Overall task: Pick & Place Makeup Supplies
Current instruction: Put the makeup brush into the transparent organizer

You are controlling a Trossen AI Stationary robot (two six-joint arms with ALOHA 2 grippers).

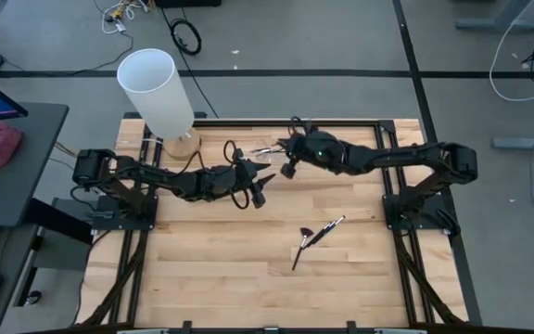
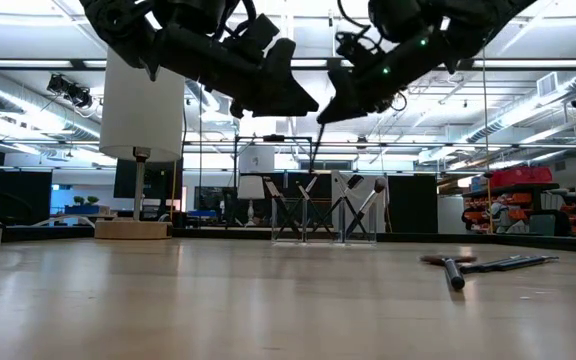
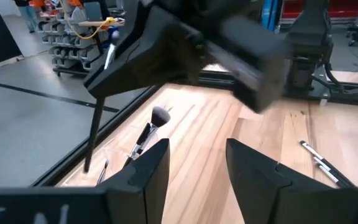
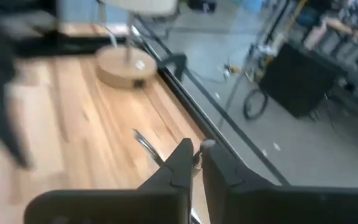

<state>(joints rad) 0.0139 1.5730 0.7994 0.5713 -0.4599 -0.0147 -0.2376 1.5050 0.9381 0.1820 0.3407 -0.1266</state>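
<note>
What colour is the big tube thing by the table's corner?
White: the tall cylinder, clearest in the high view.

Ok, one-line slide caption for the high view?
Both grippers meet above the table's far edge; left gripper open, right gripper holding a makeup brush.

No text, label, brand, number or sign can be read in any view.
</note>
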